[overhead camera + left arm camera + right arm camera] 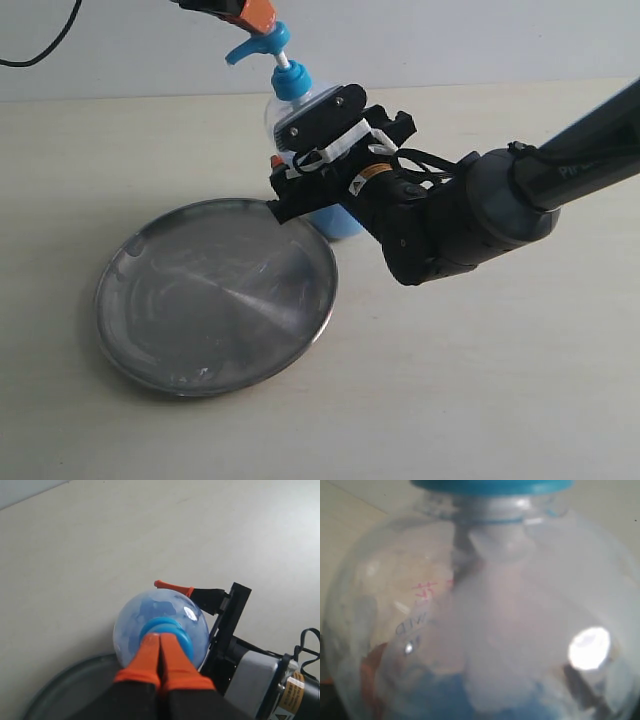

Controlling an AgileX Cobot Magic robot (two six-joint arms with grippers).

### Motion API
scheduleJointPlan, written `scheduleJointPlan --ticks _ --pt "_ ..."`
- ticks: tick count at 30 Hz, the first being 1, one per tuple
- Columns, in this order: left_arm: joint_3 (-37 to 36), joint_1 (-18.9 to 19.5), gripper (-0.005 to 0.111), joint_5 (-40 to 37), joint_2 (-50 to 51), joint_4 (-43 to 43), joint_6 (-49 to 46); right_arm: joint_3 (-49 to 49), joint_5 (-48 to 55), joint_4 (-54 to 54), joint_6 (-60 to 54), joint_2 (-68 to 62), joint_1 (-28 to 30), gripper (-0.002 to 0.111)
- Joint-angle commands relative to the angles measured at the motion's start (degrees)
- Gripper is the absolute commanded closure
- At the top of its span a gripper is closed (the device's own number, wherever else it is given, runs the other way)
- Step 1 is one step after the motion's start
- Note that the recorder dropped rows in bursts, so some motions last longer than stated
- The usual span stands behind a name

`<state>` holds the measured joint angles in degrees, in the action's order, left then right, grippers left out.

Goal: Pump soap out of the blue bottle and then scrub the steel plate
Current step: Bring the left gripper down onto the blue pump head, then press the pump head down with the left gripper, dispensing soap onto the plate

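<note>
The blue bottle (290,105) stands upright just behind the far rim of the steel plate (215,295). My right gripper (305,160) is shut on the bottle's clear body, one finger on each side. In the right wrist view the bottle (485,600) fills the frame, with light blue soap (435,695) low inside it. My left gripper (250,12) is shut and empty, its orange fingertips (160,652) pressed together right on top of the blue pump head (262,42). From the left wrist the blue collar (175,630) shows under those tips. Soap (338,225) shows at the bottle's base.
The pale tabletop (480,380) runs around the plate and bottle. My right arm (480,210) reaches in from the right, low over the table. A black cable (40,45) hangs at the back left against the wall.
</note>
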<state>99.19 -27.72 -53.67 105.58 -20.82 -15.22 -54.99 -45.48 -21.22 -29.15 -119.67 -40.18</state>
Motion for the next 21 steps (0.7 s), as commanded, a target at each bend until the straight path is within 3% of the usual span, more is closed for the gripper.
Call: scheduleJointPlan --ticks 1,12,21 --pt "-1.18 -0.33 0.107 -5.74 3.25 1.15 0.22 -0.35 -2.67 2.34 -0.81 0.61 0.00 0.108" --pt "-3.78 -0.33 0.107 -5.68 5.59 2.24 0.22 -0.35 -2.67 2.34 -0.81 0.61 0.00 0.108" --pt "-9.17 -0.33 0.107 -1.14 6.75 1.78 -0.17 -0.35 -2.67 2.34 -0.81 0.61 0.00 0.108"
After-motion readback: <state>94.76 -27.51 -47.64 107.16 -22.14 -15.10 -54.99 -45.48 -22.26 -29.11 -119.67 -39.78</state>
